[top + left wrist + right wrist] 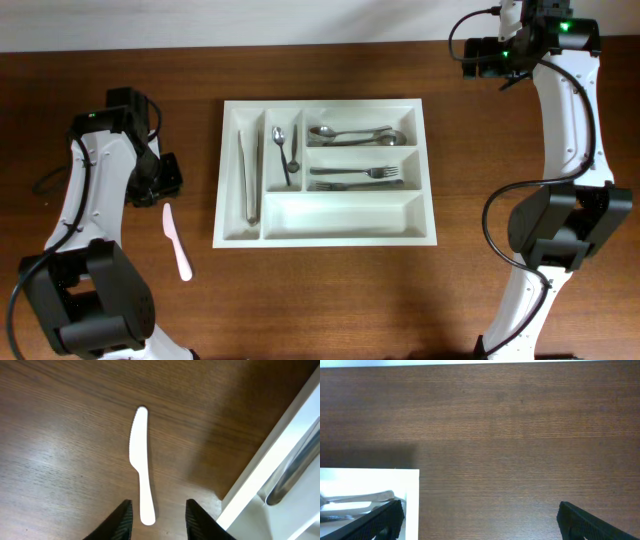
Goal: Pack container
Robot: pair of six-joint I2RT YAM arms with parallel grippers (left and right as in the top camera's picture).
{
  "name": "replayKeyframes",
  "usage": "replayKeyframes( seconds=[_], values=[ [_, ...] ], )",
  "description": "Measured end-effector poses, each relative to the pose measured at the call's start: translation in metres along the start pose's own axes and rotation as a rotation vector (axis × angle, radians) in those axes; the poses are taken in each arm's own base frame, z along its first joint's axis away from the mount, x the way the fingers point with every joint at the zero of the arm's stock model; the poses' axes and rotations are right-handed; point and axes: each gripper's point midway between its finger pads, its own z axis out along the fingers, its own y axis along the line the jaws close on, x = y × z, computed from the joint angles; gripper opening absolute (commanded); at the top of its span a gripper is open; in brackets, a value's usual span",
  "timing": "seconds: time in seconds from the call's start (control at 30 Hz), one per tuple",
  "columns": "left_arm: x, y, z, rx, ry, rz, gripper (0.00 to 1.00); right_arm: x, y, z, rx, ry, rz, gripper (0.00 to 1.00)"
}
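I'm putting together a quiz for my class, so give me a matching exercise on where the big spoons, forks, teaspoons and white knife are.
1. big spoons
2. forks
3. teaspoons
4. white knife

A. on the table, left of the container
B. middle wide compartment
C. second narrow compartment from the left
D. top wide compartment

Pairs: 1-D, 2-B, 3-C, 4-A

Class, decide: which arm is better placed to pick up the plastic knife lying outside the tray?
Left. The left gripper is open right over the plastic knife, beside the container. The right gripper sits far off, past the container's opposite corner.
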Motion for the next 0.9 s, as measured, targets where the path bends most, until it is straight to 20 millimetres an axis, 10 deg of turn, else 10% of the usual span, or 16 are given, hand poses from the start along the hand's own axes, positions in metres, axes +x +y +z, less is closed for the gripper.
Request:
replayKeyframes(
  seconds=[0.53,0.9],
  values=[
    [0.051,0.001,0.087,0.002,0.105,0.004,0.39,0.000,0.000,0.000,0.000,0.000,0.000,0.99],
    [0.057,0.003,0.101,-0.002,0.099,-0.013,0.52,0.000,0.000,0.000,0.000,0.000,0.000,0.99]
  ],
)
